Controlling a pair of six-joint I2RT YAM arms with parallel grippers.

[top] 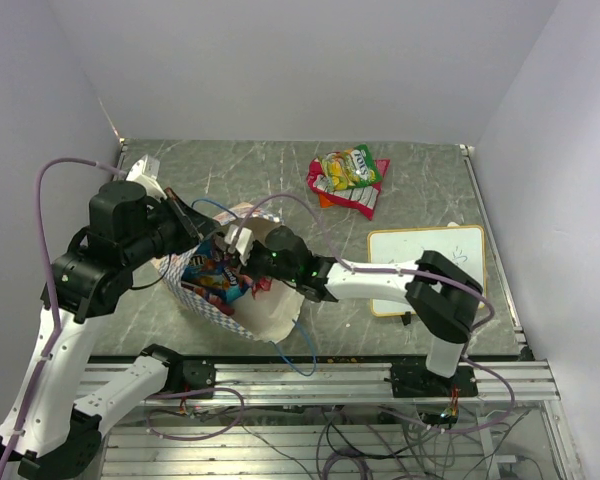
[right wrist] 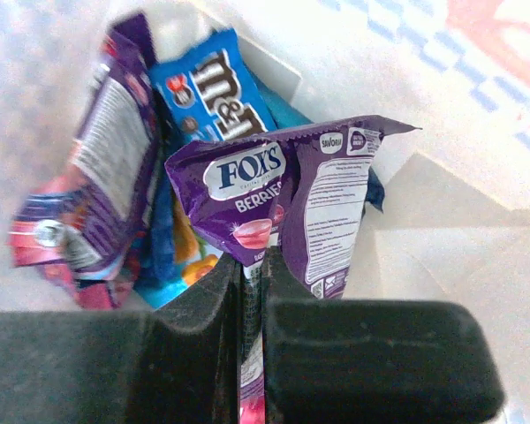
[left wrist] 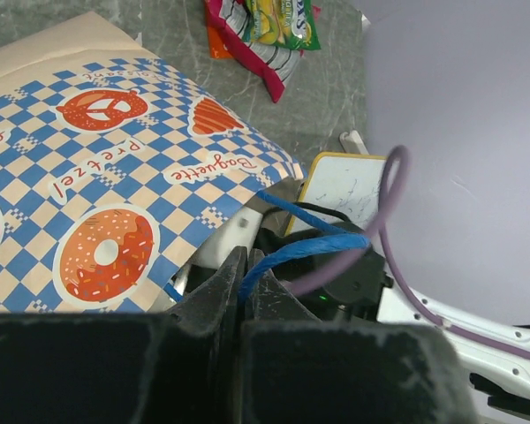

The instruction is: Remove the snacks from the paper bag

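Your left tool (left wrist: 245,265) is clenched on the blue string handle (left wrist: 314,246), which props open the paper bag (top: 265,318) at the worktop's (top: 230,170) 8 o'clock. Inside it, your right tool (right wrist: 252,274) pinches the purple packet (right wrist: 274,194), ready to lift.

The paper bag (left wrist: 115,159) is cream with blue-and-white checks; Fox's packet (right wrist: 247,190) purple; M&M's packet (right wrist: 216,88) blue; counter (top: 240,170) mottled grey.
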